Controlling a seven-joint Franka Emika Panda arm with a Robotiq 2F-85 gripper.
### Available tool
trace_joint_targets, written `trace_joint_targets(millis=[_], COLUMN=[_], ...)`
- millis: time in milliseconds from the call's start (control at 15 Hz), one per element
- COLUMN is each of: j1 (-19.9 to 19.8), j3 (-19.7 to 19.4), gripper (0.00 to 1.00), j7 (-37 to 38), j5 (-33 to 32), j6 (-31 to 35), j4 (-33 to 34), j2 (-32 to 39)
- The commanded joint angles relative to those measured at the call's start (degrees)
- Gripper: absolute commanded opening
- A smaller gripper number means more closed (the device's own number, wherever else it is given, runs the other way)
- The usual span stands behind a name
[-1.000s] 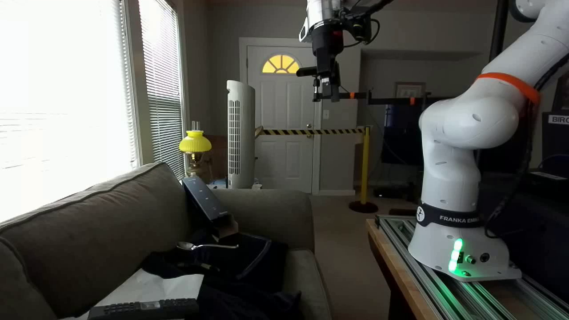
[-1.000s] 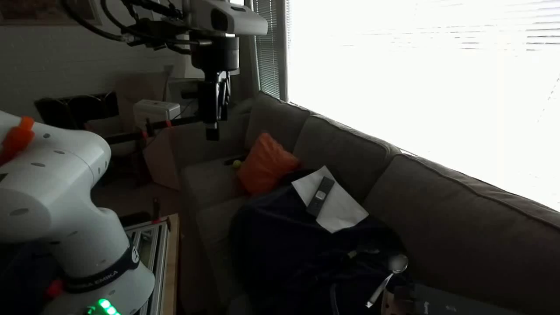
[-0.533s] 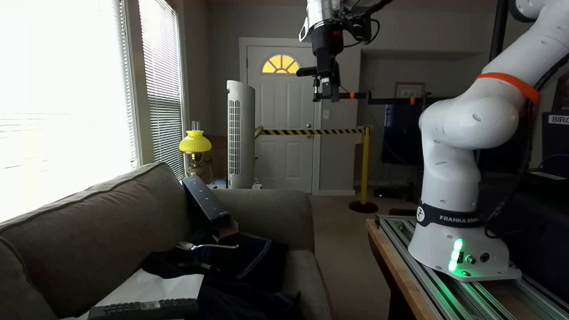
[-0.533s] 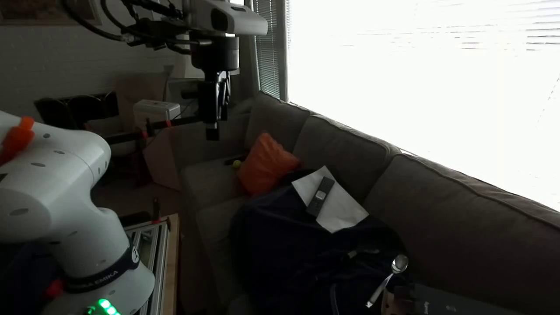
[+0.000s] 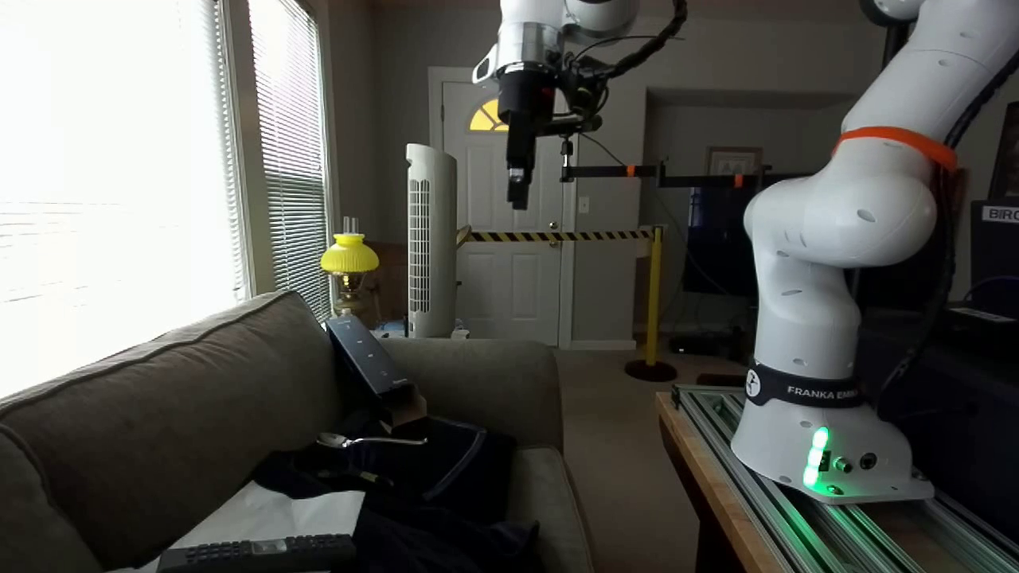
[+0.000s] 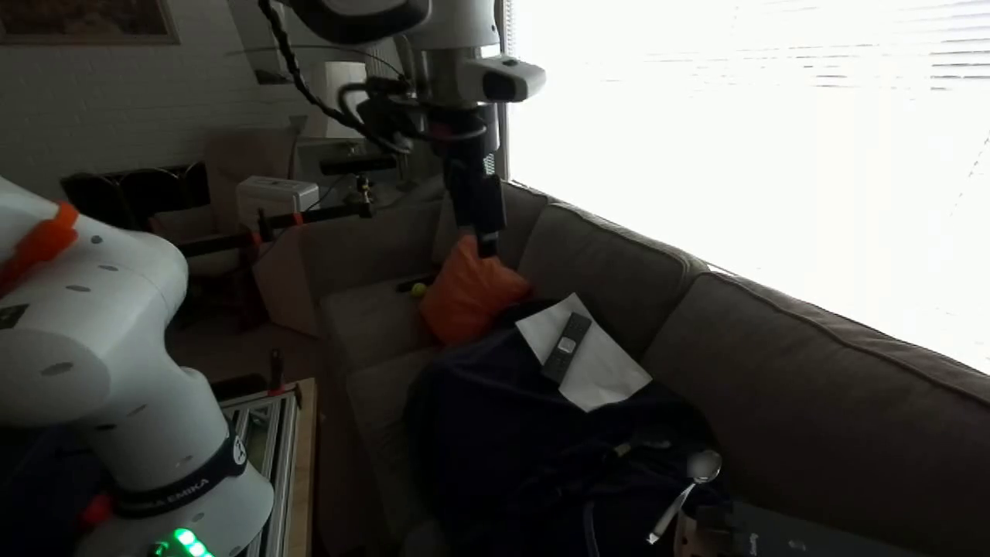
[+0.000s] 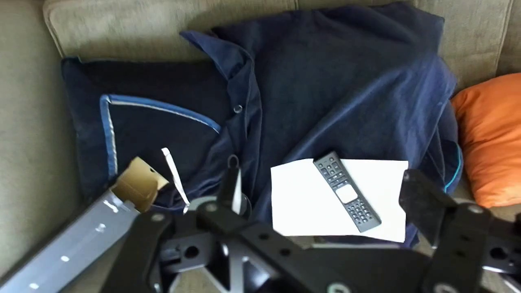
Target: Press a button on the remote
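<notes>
A dark grey remote point(image 7: 354, 211) with several rows of small buttons and a pale square pad lies on a white sheet of paper point(image 7: 297, 199). It shows in both exterior views point(image 5: 298, 552) point(image 6: 567, 348), on the couch. My gripper point(image 7: 320, 171) is open and empty, its two fingers wide apart in the wrist view, with the remote seen between them far below. In the exterior views the gripper point(image 5: 518, 195) hangs high above the couch, pointing down point(image 6: 486, 240), well apart from the remote.
A dark blue cloth point(image 7: 350, 93) lies under the paper on the couch point(image 5: 191, 422). A spoon point(image 6: 684, 495) and a grey box point(image 7: 77, 244) lie at one end, an orange pillow point(image 7: 492, 138) at the other. A dark bar point(image 5: 692, 180) stands behind the arm.
The arm has moved and turned its wrist; the gripper has shifted over towards the couch and a little lower. The remote, paper and other objects have not moved.
</notes>
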Motion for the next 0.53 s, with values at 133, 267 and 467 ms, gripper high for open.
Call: trace_joint_targets(millis=[133, 267, 467], j1=[6.7, 8.6, 9.6], j3=[-3.0, -4.1, -4.4], gripper=[1.0, 0.73, 0.49], j7=[-17.2, -25.5, -36.1], j5=[7.2, 11.2, 17.6], j6=[16.7, 20.1, 21.6], j4=[1.3, 2.2, 4.2], j2=[14.9, 19.7, 25.4])
